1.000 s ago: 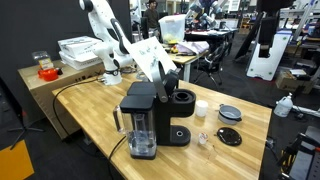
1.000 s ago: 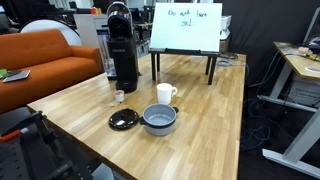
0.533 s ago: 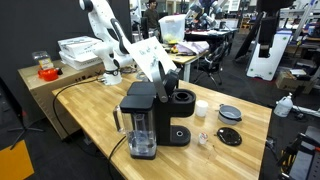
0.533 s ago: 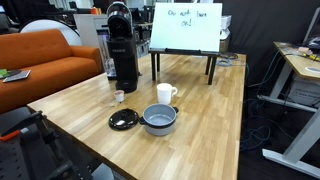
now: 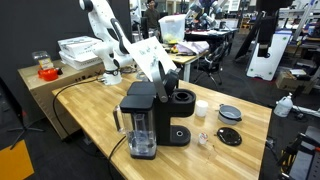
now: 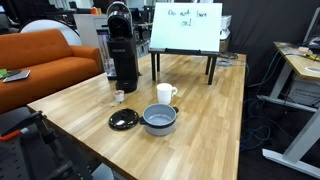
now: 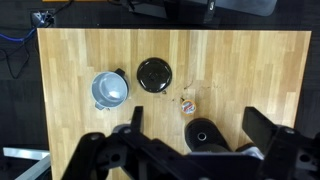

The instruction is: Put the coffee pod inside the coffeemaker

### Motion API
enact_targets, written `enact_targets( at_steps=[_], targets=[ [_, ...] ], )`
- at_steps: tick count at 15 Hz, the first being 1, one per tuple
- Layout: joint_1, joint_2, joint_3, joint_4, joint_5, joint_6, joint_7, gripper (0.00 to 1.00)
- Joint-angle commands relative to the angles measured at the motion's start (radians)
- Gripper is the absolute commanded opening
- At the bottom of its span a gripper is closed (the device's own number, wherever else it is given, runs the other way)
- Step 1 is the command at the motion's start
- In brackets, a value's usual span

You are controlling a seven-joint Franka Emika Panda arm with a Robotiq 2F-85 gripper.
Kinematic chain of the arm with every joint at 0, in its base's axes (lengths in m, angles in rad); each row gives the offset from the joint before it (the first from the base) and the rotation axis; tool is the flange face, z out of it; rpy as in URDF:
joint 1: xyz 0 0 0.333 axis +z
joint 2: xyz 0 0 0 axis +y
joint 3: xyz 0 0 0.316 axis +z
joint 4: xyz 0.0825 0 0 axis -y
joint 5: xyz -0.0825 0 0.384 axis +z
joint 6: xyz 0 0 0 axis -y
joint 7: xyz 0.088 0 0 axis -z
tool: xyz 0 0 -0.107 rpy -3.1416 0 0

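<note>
The coffee pod (image 7: 188,104) is a tiny pale cup with an orange-marked top. It stands on the wooden table just beside the black coffeemaker (image 5: 150,118). It also shows in both exterior views (image 5: 203,140) (image 6: 118,96). The coffeemaker shows between my gripper's fingers in the wrist view. The gripper is open and empty, with its fingers (image 7: 135,118) spread wide, high over the table. In an exterior view the gripper (image 5: 170,76) hangs high up, well to the right of the machine (image 6: 122,50).
A white cup (image 6: 165,94), a grey bowl (image 6: 159,120) and a flat black disc (image 6: 124,120) sit near the pod. The bowl (image 7: 110,88) and disc (image 7: 155,73) show in the wrist view. A whiteboard sign (image 6: 185,27) stands behind.
</note>
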Motion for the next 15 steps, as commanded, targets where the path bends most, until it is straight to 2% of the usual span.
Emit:
enact_targets(
  at_steps=[1,9,10,15],
  targets=[
    [0.029,-0.018,-0.030,-0.014,0.034,0.068,-0.053,1.00],
    [0.040,0.016,-0.078,-0.060,0.121,0.152,-0.163,1.00],
    [0.032,0.011,-0.059,-0.043,0.089,0.114,-0.121,1.00],
    [0.034,0.021,-0.069,-0.055,0.102,0.135,-0.141,1.00]
  ],
)
